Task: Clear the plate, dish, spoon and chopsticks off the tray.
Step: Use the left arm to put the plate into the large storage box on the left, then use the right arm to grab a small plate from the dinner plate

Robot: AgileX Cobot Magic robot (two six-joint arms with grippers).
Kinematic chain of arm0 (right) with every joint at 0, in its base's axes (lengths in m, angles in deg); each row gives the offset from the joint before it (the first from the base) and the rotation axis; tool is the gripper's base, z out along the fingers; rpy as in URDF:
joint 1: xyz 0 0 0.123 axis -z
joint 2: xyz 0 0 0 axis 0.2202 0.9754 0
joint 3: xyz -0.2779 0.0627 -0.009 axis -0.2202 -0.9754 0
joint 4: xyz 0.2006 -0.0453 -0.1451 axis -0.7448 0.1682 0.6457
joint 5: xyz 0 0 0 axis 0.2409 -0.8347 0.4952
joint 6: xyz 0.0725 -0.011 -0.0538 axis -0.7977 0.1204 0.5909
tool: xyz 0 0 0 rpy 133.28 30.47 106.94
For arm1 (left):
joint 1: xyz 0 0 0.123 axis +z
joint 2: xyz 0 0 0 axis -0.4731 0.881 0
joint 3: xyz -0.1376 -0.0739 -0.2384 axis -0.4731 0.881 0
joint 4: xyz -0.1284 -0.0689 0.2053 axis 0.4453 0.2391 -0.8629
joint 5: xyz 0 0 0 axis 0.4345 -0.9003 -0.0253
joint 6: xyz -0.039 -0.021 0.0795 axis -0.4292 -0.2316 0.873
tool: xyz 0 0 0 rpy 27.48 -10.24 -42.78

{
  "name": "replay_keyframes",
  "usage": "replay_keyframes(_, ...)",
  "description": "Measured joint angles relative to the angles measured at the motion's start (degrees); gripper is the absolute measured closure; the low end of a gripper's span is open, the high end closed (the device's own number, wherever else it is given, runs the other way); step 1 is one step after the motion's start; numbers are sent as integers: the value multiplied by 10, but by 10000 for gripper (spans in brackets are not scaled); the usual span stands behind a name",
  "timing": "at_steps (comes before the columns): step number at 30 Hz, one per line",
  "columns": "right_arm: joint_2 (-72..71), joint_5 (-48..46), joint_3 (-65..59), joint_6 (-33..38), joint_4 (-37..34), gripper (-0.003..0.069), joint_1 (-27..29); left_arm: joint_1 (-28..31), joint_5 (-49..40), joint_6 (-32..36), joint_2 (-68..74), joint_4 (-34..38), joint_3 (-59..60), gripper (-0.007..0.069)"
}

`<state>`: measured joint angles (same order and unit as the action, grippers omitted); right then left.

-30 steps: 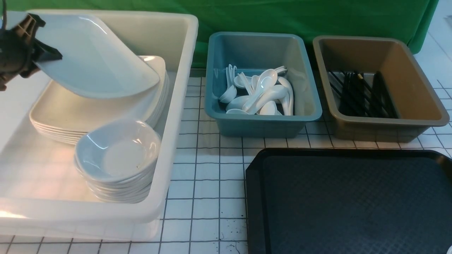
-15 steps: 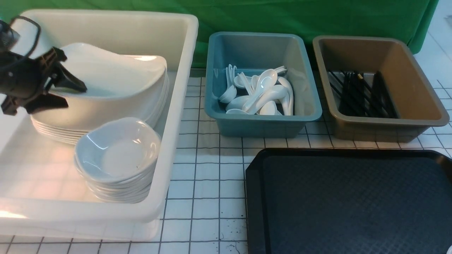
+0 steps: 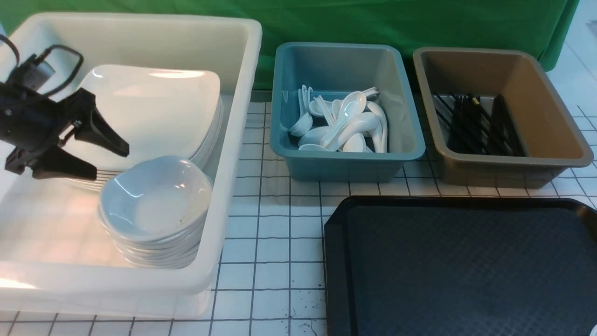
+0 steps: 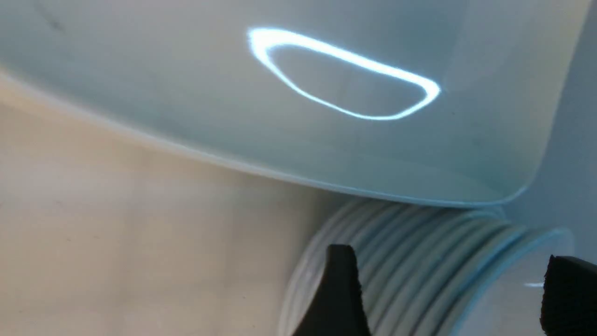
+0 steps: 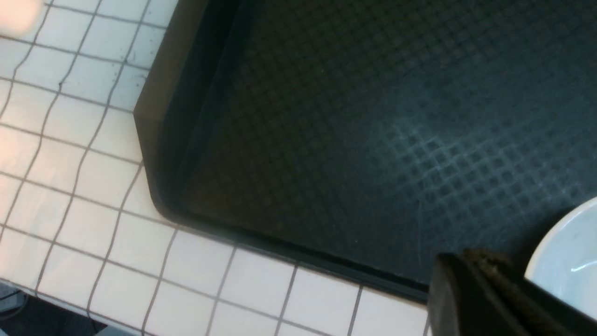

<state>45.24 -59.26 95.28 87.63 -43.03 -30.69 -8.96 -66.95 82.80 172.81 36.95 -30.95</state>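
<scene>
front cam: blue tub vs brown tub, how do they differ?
Colour: the blue tub is teal, the brown tub olive-brown. Contents: the blue tub holds white spoons, the brown tub black chopsticks. Place: the blue tub stands left of the brown tub. Both are open rectangular tubs of similar size, beyond the black tray.

Three tubs: one white tub (image 3: 163, 46), one blue tub (image 3: 345, 168), one brown tub (image 3: 503, 172). One black tray (image 3: 466, 270). One stack of plates (image 3: 154, 112), several deep, their edges too close to number. One stack of dishes (image 3: 158, 200), about eight by the rims, plus one lone dish (image 5: 569, 252). One heap of spoons (image 3: 345, 126), ten or more, tangled past counting. Chopsticks (image 3: 475, 126): many, overlapped, number unclear
</scene>
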Motion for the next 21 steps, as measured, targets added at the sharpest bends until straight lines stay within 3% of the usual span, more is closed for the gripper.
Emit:
replay_keyframes(9,0,-53,1,0,-2,622,0,-15,-10,-23,-66,8,-26,116)
replay_keyframes(12,0,-78,1,0,-2,622,0,-48,-10,-22,-105,4,-26,172)
replay_keyframes(15,0,-107,2,1,-1,619,0,-123,-10,-15,-153,2,-26,316)
replay_keyframes(16,0,-107,2,1,-1,619,0,-128,-10,-15,-155,2,-26,316)
replay_keyframes(17,0,-107,2,1,-1,617,0,-171,-12,-8,-168,2,-26,402)
replay_keyframes(21,0,-107,2,1,-1,617,0,-267,-13,12,-177,1,-26,556)
